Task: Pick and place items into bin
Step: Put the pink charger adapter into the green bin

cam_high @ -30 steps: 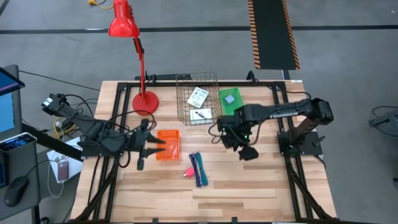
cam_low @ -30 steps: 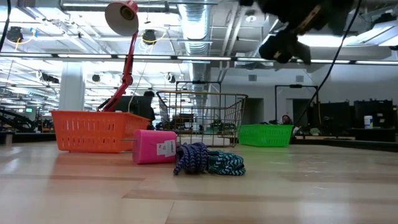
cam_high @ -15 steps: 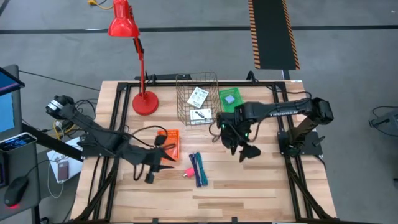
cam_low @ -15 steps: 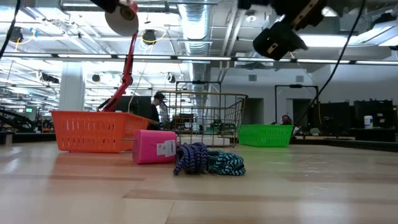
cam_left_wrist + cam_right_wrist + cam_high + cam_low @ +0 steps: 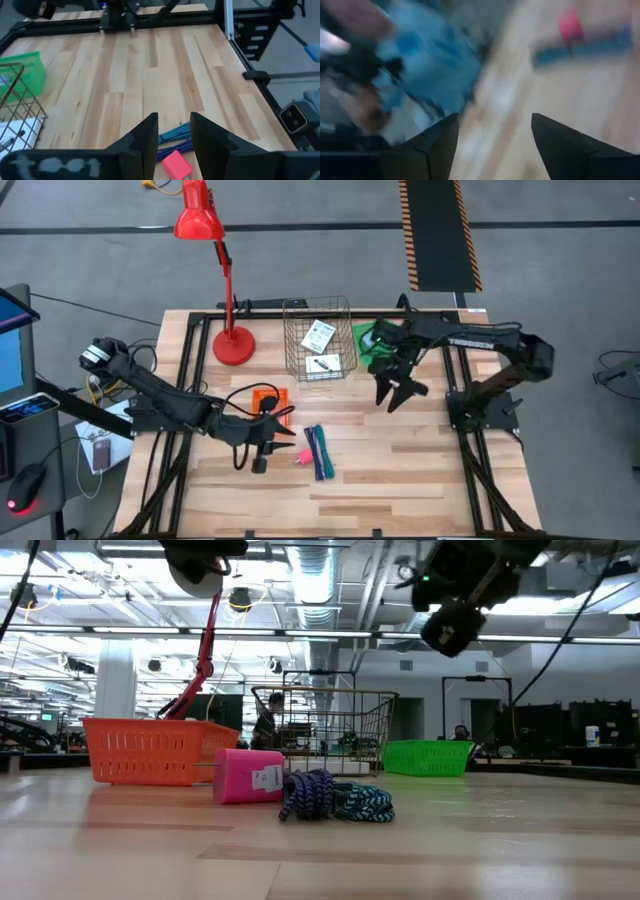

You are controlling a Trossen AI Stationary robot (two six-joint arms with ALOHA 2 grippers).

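Note:
A pink piece (image 5: 298, 458) and two slim bundles of braided cord, one blue and one teal (image 5: 320, 451), lie flat on the wooden table near its middle. The low view shows the pink piece (image 5: 250, 775) beside the cords (image 5: 335, 797). My left gripper (image 5: 280, 435) hovers open just left of them. In the left wrist view its fingers (image 5: 172, 137) frame the cords (image 5: 175, 136) and the pink piece (image 5: 176, 165) without touching. White cards (image 5: 320, 335) lie in the wire basket (image 5: 318, 370). My right gripper (image 5: 400, 388) hangs open and holds nothing, near the green basket (image 5: 370, 340).
An orange basket (image 5: 272, 402) sits under my left arm, with the wire and green baskets at the far middle. A red desk lamp (image 5: 232, 345) stands at the far left. Bare wood (image 5: 400, 470) lies to the right of the cords and along the near edge.
My left gripper has moved toward the table's right and near edges and sunk, passing over the orange basket toward the pink piece. My right gripper has swung toward the far edge and turned, ending beside the green basket. The items have stayed put.

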